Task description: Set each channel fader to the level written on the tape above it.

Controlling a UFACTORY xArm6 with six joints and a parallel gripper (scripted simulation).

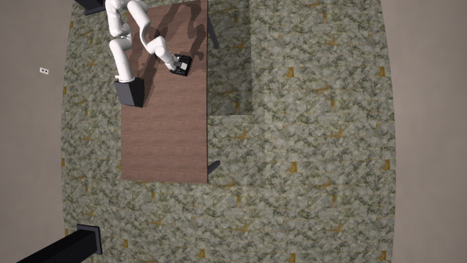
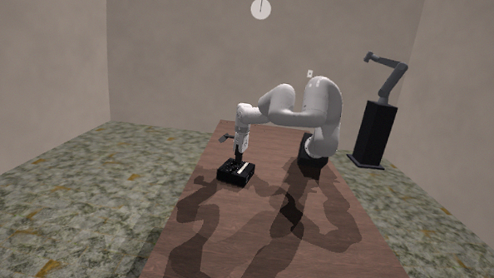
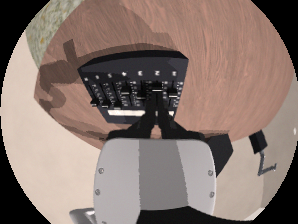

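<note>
The black lighting desk (image 1: 188, 60) (image 2: 230, 177) (image 3: 105, 72) stands on its feet on the brown table (image 1: 163, 130) (image 2: 290, 252) (image 3: 220, 50), near the table's long edge. A white tape strip (image 2: 243, 169) (image 3: 125, 115) runs along one side of it. Several fader caps sit in a row of slots on its top; their levels and the tape's writing are too small to read. My gripper (image 1: 176, 64) (image 2: 236, 162) (image 3: 156, 99) is shut. Its tips point straight down onto the desk top, at a fader slot right of the middle in the wrist view. The cap under the tips is hidden.
The arm's black base (image 1: 130, 93) (image 2: 311, 157) stands on the table beside the desk. The table edge (image 1: 207, 65) is close to the desk. A black pedestal with a dark arm (image 2: 373, 133) stands on the floor beyond the table.
</note>
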